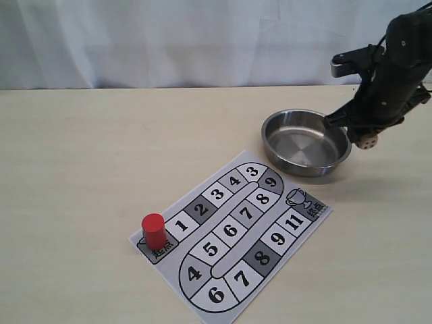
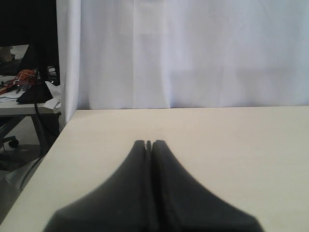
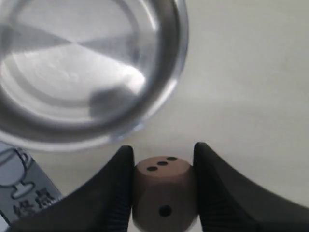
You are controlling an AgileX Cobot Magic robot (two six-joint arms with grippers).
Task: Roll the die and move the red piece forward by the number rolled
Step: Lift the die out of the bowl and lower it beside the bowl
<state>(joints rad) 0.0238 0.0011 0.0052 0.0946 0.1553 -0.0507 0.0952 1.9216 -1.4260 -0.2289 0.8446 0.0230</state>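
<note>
My right gripper (image 1: 368, 140) is shut on the tan wooden die (image 1: 368, 142), holding it in the air just off the right rim of the steel bowl (image 1: 307, 142). In the right wrist view the die (image 3: 164, 193) sits squeezed between both black fingers (image 3: 113, 193), with a three-pip face and a one-pip face showing, and the bowl (image 3: 87, 72) lies below and ahead. The red piece (image 1: 153, 230) stands upright on the start square at the left corner of the paper game board (image 1: 233, 233). My left gripper (image 2: 148, 144) is shut on nothing, above bare table.
A white curtain (image 1: 169, 40) hangs behind the table's far edge. In the left wrist view, the table's left edge (image 2: 43, 164) drops off to a cluttered desk and chair beyond. The bowl holds nothing.
</note>
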